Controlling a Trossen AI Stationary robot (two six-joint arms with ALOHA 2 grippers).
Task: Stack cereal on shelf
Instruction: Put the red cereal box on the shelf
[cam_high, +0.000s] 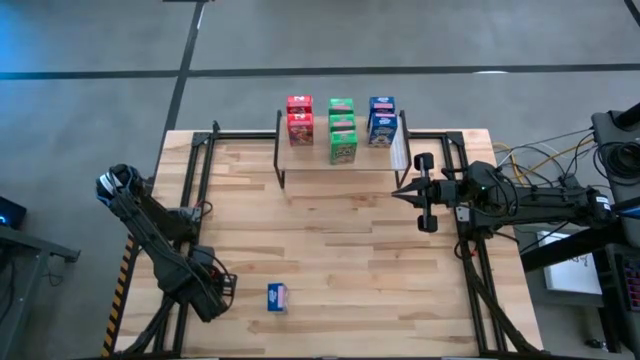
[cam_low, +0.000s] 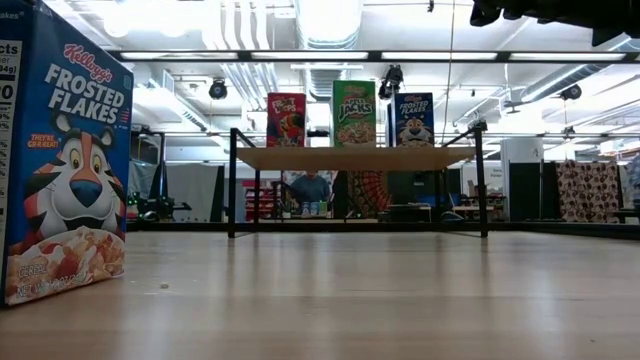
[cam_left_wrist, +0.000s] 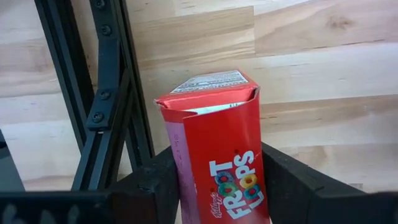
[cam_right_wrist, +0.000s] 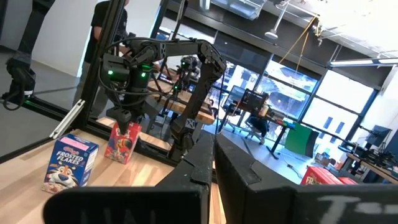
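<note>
we are seeing the shelf (cam_high: 343, 150) carrying seven cereal boxes (cam_high: 341, 130) far across from the left gripper (cam_high: 222, 287). only the wrist view is showing its fingers (cam_left_wrist: 292, 180) closing around a red froot loops box (cam_left_wrist: 221, 146), upright on the table. a blue frosted flakes box (cam_high: 277, 296) is standing a little way from it. the right gripper (cam_high: 402, 194), fingers pressed together and empty, is hovering beside the shelf's end.

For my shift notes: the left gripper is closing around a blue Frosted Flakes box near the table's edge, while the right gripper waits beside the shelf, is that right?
Not quite: the box between the left gripper's fingers is a red Froot Loops box, as the left wrist view shows. The blue Frosted Flakes box stands free on the table. The right gripper does wait beside the shelf.
</note>
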